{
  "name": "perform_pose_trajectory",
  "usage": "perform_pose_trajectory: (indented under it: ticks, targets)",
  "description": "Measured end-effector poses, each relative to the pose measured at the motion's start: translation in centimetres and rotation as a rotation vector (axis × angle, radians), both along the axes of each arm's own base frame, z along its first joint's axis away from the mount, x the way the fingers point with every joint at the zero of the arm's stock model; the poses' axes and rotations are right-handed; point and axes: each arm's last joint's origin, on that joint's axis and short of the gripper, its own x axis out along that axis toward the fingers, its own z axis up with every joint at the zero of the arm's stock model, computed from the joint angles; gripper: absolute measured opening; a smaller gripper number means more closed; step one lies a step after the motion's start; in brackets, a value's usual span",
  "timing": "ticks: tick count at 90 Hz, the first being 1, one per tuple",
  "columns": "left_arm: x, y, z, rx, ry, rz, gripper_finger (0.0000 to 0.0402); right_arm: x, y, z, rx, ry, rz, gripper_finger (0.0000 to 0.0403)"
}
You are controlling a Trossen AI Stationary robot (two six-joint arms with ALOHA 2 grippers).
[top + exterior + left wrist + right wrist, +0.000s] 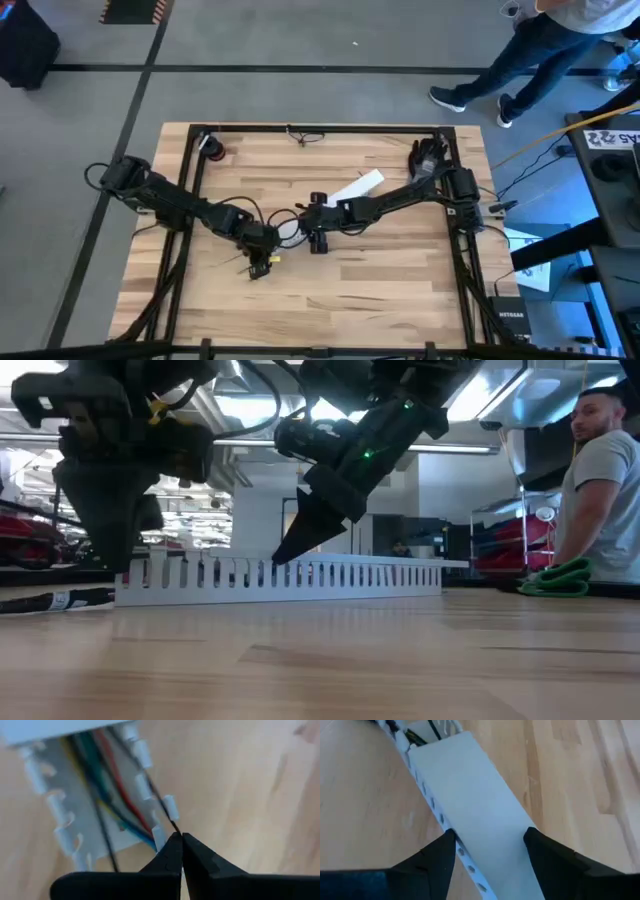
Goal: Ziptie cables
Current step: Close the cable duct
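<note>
Left gripper (179,836), frame centre, pinches a thin dark zip tie tail to pull the cables (110,795) together, while right gripper (490,840) straddles white slotted duct (475,795), fingers spread, prob. to steady it.

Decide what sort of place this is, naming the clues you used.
Probably a robotics lab or workshop: a wooden table in a black frame, tape-marked floor, shelving and ceiling strip lights behind, and a person standing by.

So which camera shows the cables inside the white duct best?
The left wrist view: the cables run red, green, yellow and dark along the open white duct. The high view shows none clearly; the right wrist view a few ends; the low view none.
</note>
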Motion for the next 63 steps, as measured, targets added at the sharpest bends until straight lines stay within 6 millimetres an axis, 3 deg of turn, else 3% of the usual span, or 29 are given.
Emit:
perform_pose_trajectory:
  ticks: [24, 47, 63]
  targets:
    - [-0.6, 0.7, -0.1, 0.028, 0.094, 0.028, 0.0004, 0.1, 0.0, 0.0, -0.037, -0.007, 0.051, 0.0234]
    - [0.1, 0.8, 2.3, 0.033, 0.090, -0.025, 0.0001, 0.2, 0.0, 0.1, -0.029, -0.020, 0.056, 0.0234]
    - [-0.2, 1.4, 3.5, 0.138, 0.134, -0.026, 0.0001, 0.2, 0.0, 0.1, -0.027, -0.024, 0.053, 0.0234]
